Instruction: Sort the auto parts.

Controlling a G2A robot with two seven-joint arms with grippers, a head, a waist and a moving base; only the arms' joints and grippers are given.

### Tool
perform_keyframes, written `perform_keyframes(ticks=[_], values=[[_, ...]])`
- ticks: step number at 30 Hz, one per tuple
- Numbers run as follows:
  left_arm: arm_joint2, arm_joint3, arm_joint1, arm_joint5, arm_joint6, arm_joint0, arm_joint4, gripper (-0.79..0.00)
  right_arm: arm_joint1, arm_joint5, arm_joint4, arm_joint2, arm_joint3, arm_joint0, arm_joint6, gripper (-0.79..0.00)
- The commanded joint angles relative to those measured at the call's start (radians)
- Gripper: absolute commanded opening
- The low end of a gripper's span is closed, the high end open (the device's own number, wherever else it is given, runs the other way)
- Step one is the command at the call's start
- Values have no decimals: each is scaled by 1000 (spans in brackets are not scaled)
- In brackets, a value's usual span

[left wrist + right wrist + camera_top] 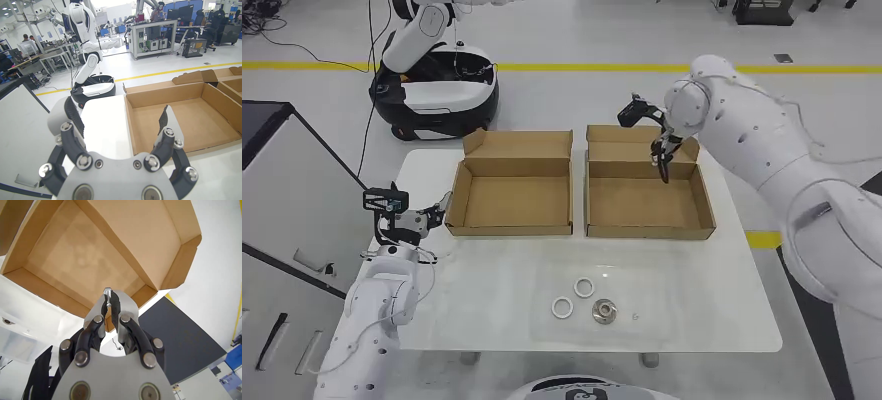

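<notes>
**A:** Where is the right hand [662, 163]?

**B:** Up over the right box [647, 205], above its far half. Its fingers are pressed onto a bolt [107, 298]. The threaded shank sits between the pads, and the hex head sticks out past the fingertips toward the cardboard floor below.

**A:** Is the bolt touching the box?

**B:** No. It hangs in the air, apart from the floor and the walls.

**A:** And the left hand [117, 104]?

**B:** Spread wide, with nothing between its fingers. It sits high at the left edge of the worktop [692, 290], just beside the outer wall of the left box [512, 200] and pointing toward it.

**A:** How do the boxes stand?

**B:** Side by side near the far edge, almost touching, each with its lid flap folded back.

**A:** What lies loose on the worktop?

**B:** Toward the near edge, well apart from both boxes, are two white rings [583, 287]. They lie flat and close together, one a little nearer the boxes than the other. A round metal part [604, 311] lies just beside them, on the right.
</notes>
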Motion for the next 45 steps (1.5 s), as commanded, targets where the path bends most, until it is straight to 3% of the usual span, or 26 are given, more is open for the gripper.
perform_keyframes(ticks=[1,9,16,27,45], values=[[0,0,0,0,0,0,0,0,-18,2,7,-4,44,-2,-8,-785],[0,0,0,0,0,0,0,0,-80,15,15,-19,195,-26,-40,-785],[0,0,0,0,0,0,0,0,-110,25,12,-16,309,-45,-83,-785],[0,0,0,0,0,0,0,0,-122,53,-5,-2,409,-100,-165,-785],[0,0,0,0,0,0,0,0,-122,119,-38,30,414,-150,-239,-785]])
